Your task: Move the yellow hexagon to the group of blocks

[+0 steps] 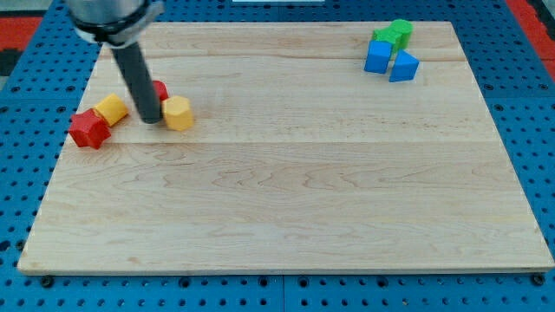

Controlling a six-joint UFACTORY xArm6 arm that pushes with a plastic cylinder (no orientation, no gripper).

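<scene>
The yellow hexagon (179, 113) lies at the board's upper left, just right of my tip (150, 119), which touches or nearly touches its left side. A red cylinder (159, 90) peeks out behind the rod, just above the hexagon. A second yellow block (112, 108) and a red star-like block (88, 129) lie left of the tip. At the view's top right sits a group: a green block (393, 35), a blue cube (377, 56) and a blue triangular block (403, 66).
The wooden board (286, 199) lies on a blue pegboard surface (538, 130). The rod comes down from the view's top left.
</scene>
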